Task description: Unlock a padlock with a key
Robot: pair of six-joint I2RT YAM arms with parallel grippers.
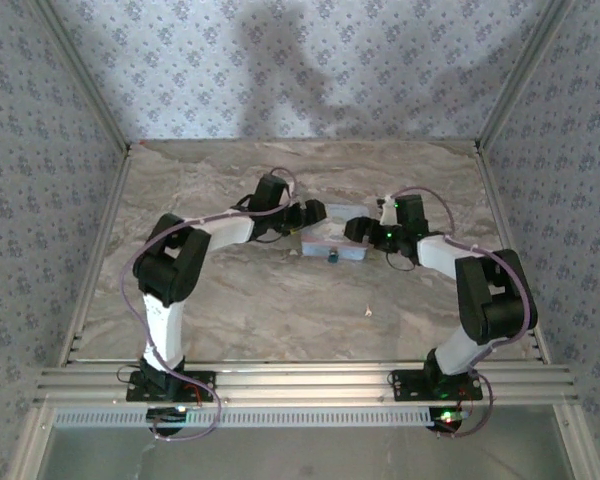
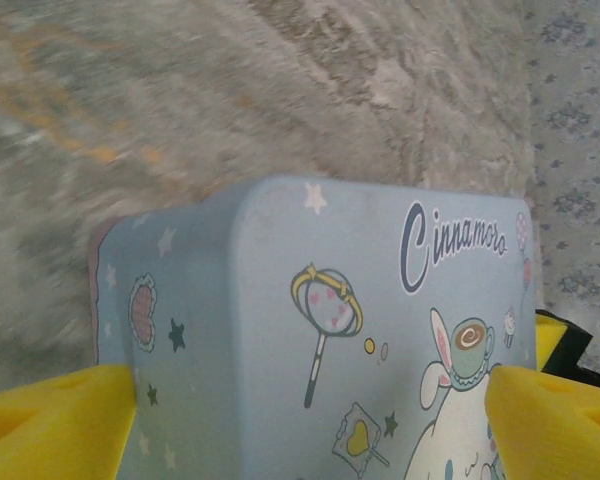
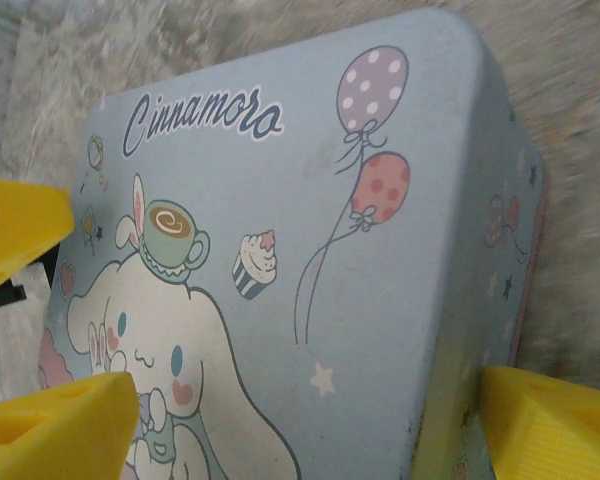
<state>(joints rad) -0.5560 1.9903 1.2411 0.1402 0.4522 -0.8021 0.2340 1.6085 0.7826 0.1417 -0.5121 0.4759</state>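
Padlock (image 1: 333,257) first: in the top view it's a tiny teal speck at the centre of the frame, right against the near edge of the pale blue Cinnamoroll tin (image 1: 332,238). I can't make out whether it hangs from the tin or just lies beside it. The key (image 1: 368,311), as best I can judge, is that pale sliver on the bare marble table (image 1: 240,310), below and right of the tin and well apart from it.

Both arms have the tin between them. The left gripper (image 1: 313,213) comes in from the upper left, the right gripper (image 1: 357,230) from the right. On the left wrist view the yellow fingers (image 2: 50,425) stand wide, one at each lower corner with the tin's end wall between them. It's the same on the right wrist, with the pads (image 3: 550,425) astride the other end. Both sets of jaws are spread wide around the tin, and I can't tell whether the pads are pressing on it or just short of it.

I read this step as moving the tin with the two arms. To do it well I'd bear on the side walls rather than the lid and squeeze evenly from both ends so the tin doesn't tilt. The near edge has to stay clear. One arm must then go for that flat key, which will be fiddly on smooth marble.
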